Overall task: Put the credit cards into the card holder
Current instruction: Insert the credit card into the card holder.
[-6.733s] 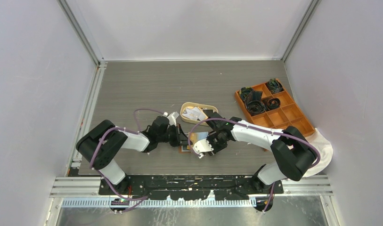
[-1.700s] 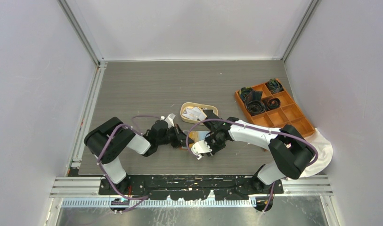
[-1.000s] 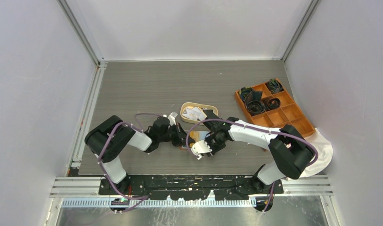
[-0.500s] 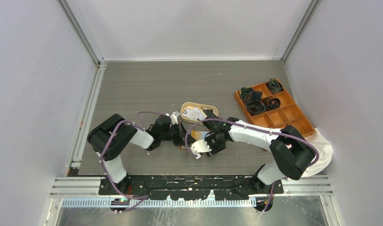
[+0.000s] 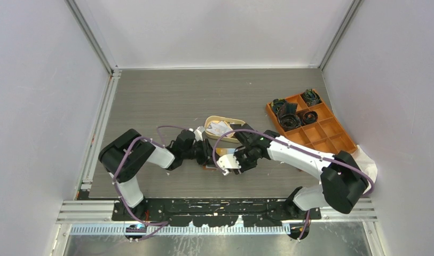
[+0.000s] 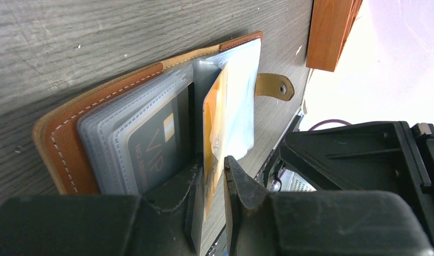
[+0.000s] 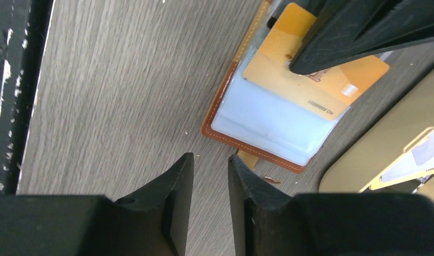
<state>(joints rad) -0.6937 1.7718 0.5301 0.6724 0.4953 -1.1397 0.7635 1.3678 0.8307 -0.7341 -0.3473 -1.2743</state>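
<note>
Left wrist: 2 cards in card holder [image 6: 60, 144], black VIP card [image 6: 156, 144] at 9 o'clock of orange card [image 6: 212, 117]; right wrist shows 1. Left tool [image 6: 212, 165] flanks orange card, grip unclear; right tool [image 7: 210, 160] parted, empty.

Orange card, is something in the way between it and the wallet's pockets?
Nothing visible is. The orange card sits right at the clear sleeves of the open card holder, with the left end effector around it. Whether it is inside a sleeve, I cannot tell.

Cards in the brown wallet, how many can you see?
2. A dark VIP card sits in a clear sleeve of the brown leather card holder; an orange card stands between the pages. Other sleeves may hide more.
</note>
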